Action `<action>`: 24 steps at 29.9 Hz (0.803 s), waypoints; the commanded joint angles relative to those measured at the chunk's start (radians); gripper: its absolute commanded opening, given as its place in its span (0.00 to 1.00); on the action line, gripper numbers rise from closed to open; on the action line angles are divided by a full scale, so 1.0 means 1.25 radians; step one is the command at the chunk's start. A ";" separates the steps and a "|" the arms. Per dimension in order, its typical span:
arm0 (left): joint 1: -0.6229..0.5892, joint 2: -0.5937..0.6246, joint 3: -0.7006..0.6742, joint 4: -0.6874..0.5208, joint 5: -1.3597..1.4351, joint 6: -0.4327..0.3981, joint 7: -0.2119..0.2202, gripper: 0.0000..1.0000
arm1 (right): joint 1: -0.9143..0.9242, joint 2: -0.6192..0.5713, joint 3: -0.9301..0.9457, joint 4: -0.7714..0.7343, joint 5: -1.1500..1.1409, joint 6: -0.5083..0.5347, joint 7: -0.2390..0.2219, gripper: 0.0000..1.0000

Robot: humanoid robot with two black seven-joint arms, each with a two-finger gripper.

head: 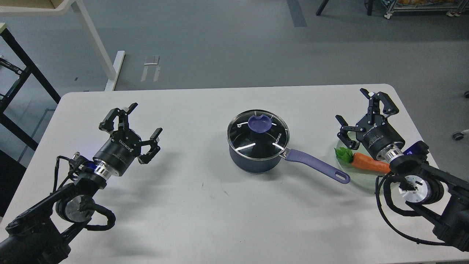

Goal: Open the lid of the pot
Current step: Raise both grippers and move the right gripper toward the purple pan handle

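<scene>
The dark navy pot point(253, 161) stands at the middle of the white table, its purple-blue handle point(317, 169) pointing right and toward me. The glass lid point(258, 141) lies flat on the pot, its purple-blue knob point(259, 123) at the centre. My left gripper point(146, 119) is open above the table's left side, well left of the pot, with nothing between its fingers. My right gripper point(351, 106) is open on the right, beyond the end of the handle, also holding nothing.
A pale green plate point(361, 179) with an orange carrot point(370, 165) and green leaves sits at the right, partly under my right arm. The white table's point(205, 198) far edge runs behind both grippers. A white desk leg point(99, 47) stands on the floor beyond.
</scene>
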 commanded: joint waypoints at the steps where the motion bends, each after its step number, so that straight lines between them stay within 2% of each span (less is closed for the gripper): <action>1: 0.001 0.000 -0.016 0.000 0.000 0.002 0.001 0.99 | -0.006 -0.007 0.000 0.005 -0.006 0.007 0.000 1.00; 6: 0.000 0.006 -0.010 0.000 0.012 0.008 0.010 0.99 | -0.006 -0.023 0.001 0.016 -0.014 0.002 0.000 1.00; 10: -0.018 0.036 -0.001 0.011 0.015 0.004 0.006 0.99 | 0.008 -0.101 0.001 0.061 -0.098 0.000 0.000 1.00; 16: -0.071 0.102 0.037 0.026 0.012 -0.004 -0.002 0.99 | 0.058 -0.253 0.001 0.182 -0.349 -0.060 0.000 1.00; 21: -0.087 0.135 0.051 0.027 0.060 -0.002 -0.003 0.99 | 0.129 -0.310 -0.010 0.225 -0.631 -0.092 0.000 1.00; 24: -0.120 0.139 0.055 0.028 0.077 0.003 -0.008 0.99 | 0.196 -0.328 -0.065 0.242 -0.804 -0.092 0.000 1.00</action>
